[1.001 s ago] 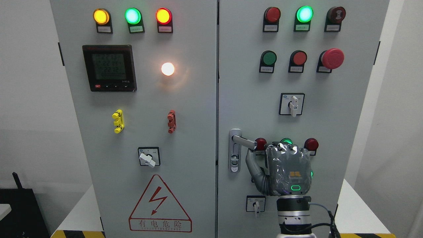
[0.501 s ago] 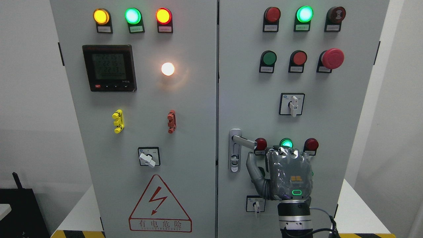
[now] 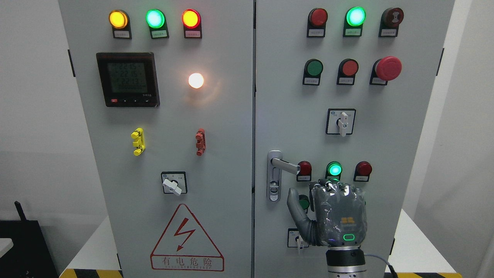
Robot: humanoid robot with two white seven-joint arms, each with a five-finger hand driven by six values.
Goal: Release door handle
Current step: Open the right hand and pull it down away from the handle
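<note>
The door handle sits at the lower middle of the frame, on the right cabinet door, with its lever pointing to the right. The right robot hand is below it, apart from it, fingers relaxed and holding nothing, under a green lamp.

The door handle was a silver-grey lever on the left edge of the cabinet's right door, its grip jutting out rightward from the top of a tall, narrow backplate with a keyhole lower down. It sat level, tipped very slightly downward at its free end. Nothing touched it; my right hand hung below and to its right.
</note>
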